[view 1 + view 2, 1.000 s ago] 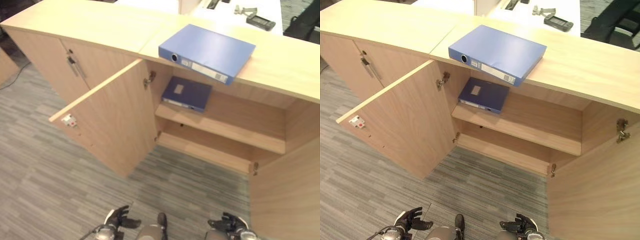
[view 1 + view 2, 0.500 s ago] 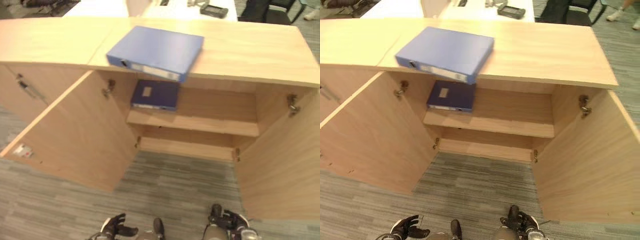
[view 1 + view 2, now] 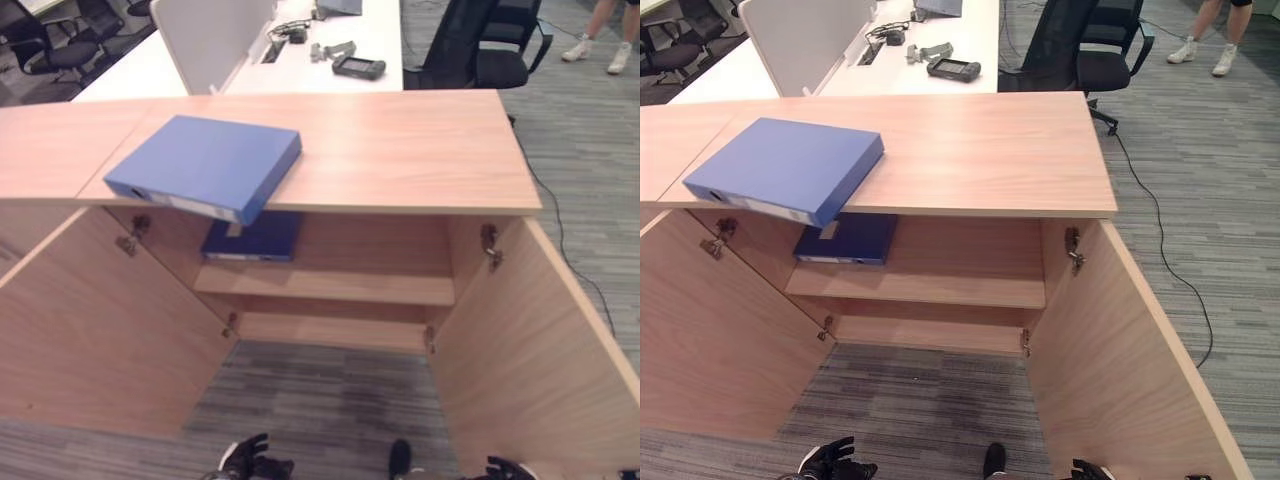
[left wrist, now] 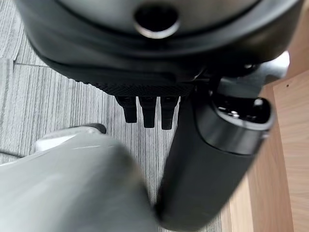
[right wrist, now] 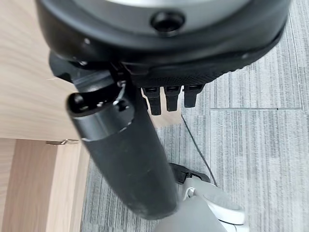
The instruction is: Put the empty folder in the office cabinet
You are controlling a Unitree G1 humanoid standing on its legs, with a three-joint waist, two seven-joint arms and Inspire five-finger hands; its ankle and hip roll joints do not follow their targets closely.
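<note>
Left eye view shows the blue folder (image 3: 205,165) lying flat on the counter (image 3: 400,150), on top of the office cabinet (image 3: 330,290), not inside it. Its long axis runs at a diagonal, from the far left to the near right. The spine with the ring hole and white label faces me and a little to the left, and this near corner hangs over the counter edge above the open compartment. Both cabinet doors stand open. On the upper shelf (image 3: 930,285) a dark blue folder (image 3: 850,238) lies flat at the left side, under the first one.

My left hand (image 3: 248,462) and my right hand (image 3: 508,468) hang low over the grey carpet (image 3: 320,390), well apart from the folder. In each wrist view my fingers (image 4: 147,111) are relaxed and apart, holding nothing; the right fingers (image 5: 166,99) look the same.

Compared with half a second ago, my head has turned, so the whole picture shifted: the folder now sits more to the left, and a desk with a black chair (image 3: 480,45) appears behind. The folder itself has not moved on the counter.
</note>
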